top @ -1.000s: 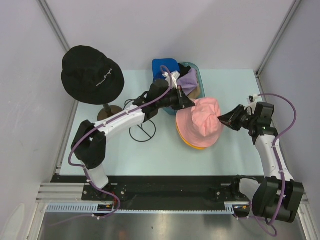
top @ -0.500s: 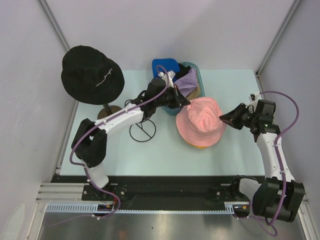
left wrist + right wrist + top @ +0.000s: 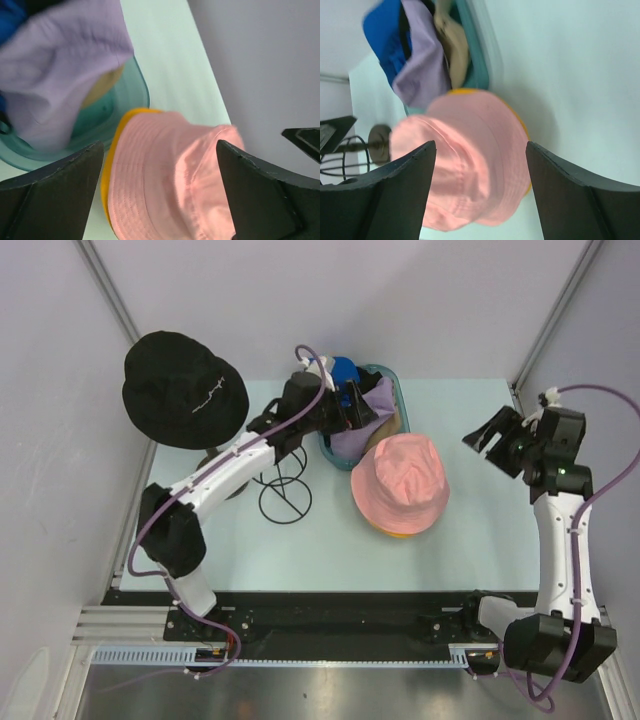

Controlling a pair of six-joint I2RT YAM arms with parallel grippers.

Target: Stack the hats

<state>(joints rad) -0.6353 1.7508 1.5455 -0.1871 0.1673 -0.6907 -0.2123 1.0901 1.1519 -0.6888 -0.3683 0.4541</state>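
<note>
1. The pink hat (image 3: 402, 480), stacked over the orange hat (image 3: 400, 532) on the surface (image 3: 330, 550), could be knocked askew.
2. The blue cap (image 3: 343, 368) could be snagged with the lavender hat (image 3: 366, 420) by the wide-open, empty left end effector (image 3: 350, 405).
3. The right end effector (image 3: 490, 435) is held open, empty.

Arms apart — left end effector (image 3: 350, 408) and right end effector (image 3: 489, 440) spread, empty.

Counted: two black hats (image 3: 185, 388), one pink (image 3: 402, 480), one orange (image 3: 135, 111), one lavender (image 3: 375, 405), one blue (image 3: 343, 370), one tan (image 3: 455, 47). One basket (image 3: 131, 92). One wire stand (image 3: 285, 496).
</note>
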